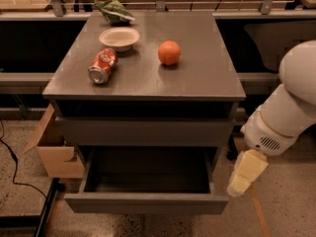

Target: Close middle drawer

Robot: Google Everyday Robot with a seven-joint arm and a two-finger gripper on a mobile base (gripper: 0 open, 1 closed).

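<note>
The middle drawer (145, 203) is a wide, shallow dark-grey drawer with a plain front. It stands pulled far out of the cabinet, and its inside shows empty. Above it the uppermost grey front (143, 131) is pushed in. The lowest front is hidden under the open drawer. My gripper (243, 177), with cream-coloured fingers on a white arm, hangs at the right. It sits just beside the right front corner of the open drawer, at about the height of its rim and pointing down and left. I cannot tell whether it touches the drawer.
On the cabinet top (207, 78) lie a red soda can (102, 66) on its side, a white bowl (119, 37), an orange (169, 52) and a green chip bag (114, 11). A cardboard box (54, 149) stands at the cabinet's left, and a black cable (14, 168) runs on the floor.
</note>
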